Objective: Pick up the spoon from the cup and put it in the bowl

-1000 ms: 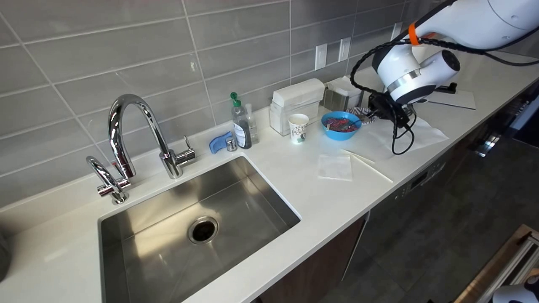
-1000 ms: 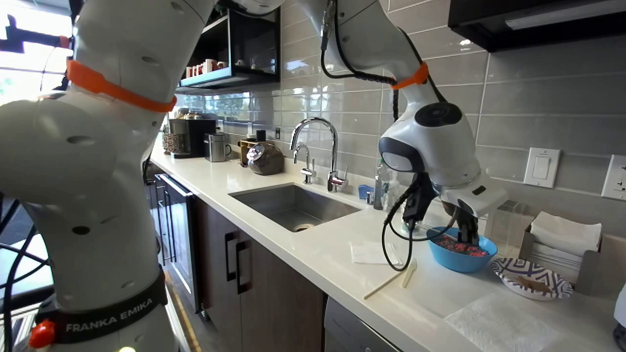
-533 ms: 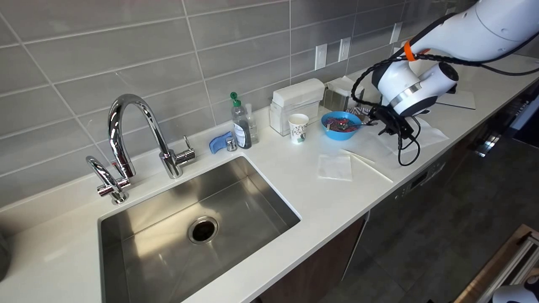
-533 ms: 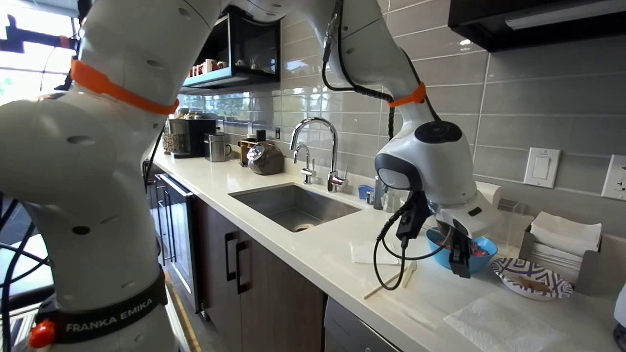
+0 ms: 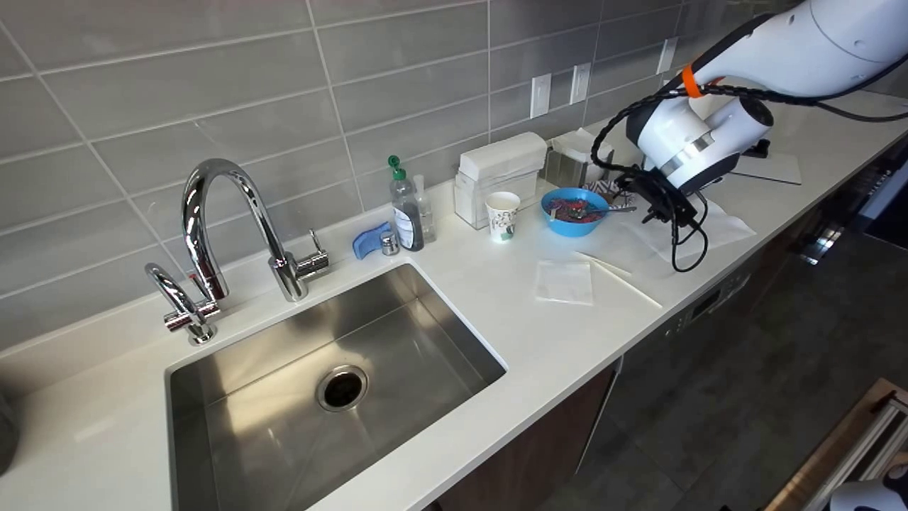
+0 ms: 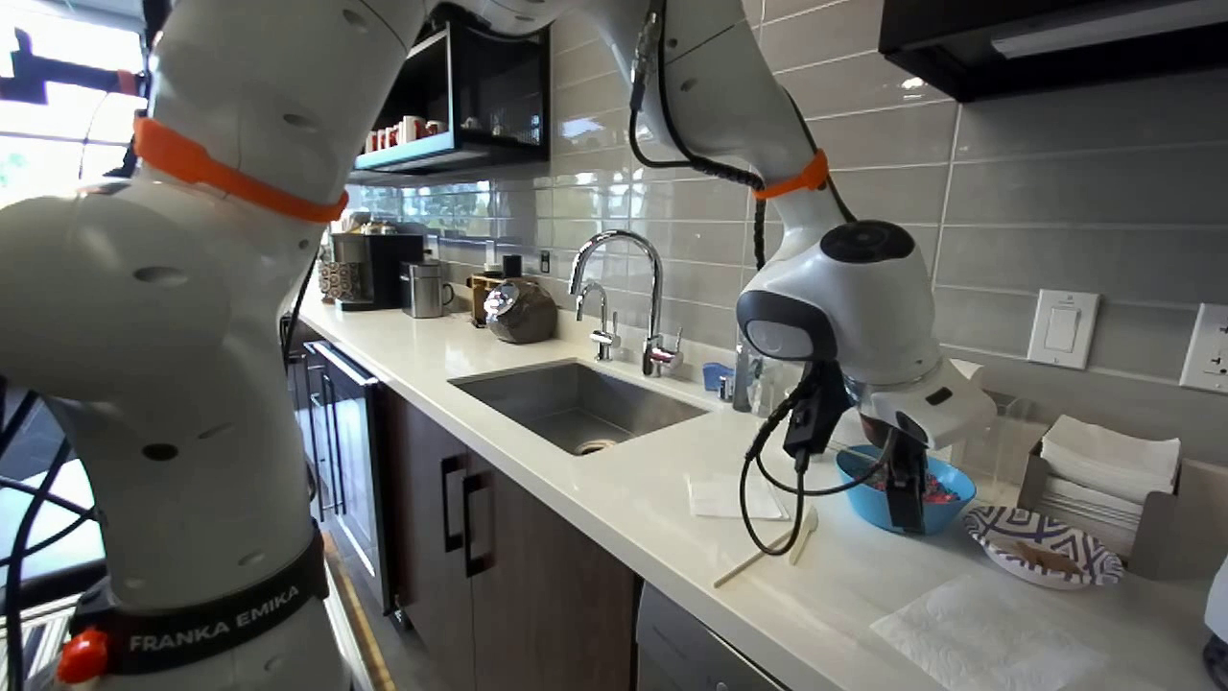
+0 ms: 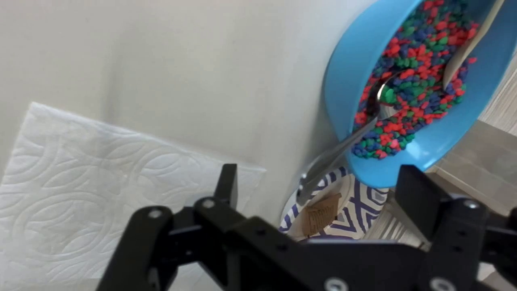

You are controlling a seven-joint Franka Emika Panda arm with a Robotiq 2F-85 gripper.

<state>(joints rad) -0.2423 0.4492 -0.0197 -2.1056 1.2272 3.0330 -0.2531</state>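
Note:
The bright blue bowl (image 7: 343, 76) is filled with red, green and blue bits. A metal spoon (image 7: 351, 139) has its head in those bits, while its handle leans across the rim and sticks out, as also seen in an exterior view (image 5: 618, 210). My gripper (image 7: 317, 173) stands open beside the bowl, fingers wide apart. The handle's end appears between them in the wrist view without touching either. In an exterior view the gripper (image 6: 907, 513) hangs in front of the bowl. The white patterned cup (image 5: 503, 216) stands upright left of the bowl, nothing poking above its rim.
A pale wooden utensil (image 7: 470, 48) also rests in the bowl. Near it are a patterned paper dish (image 6: 1065, 552), a napkin (image 6: 988, 633), a napkin holder (image 6: 1103, 489), thin wooden sticks (image 5: 628, 280) and a paper-towel stack (image 5: 500, 177). The sink (image 5: 340, 440) lies left of the cup.
My gripper has opened and drawn back from over the bowl, dipping, then rising slightly. The spoon, whose handle reached up to the gripper, now lies free across the rim.

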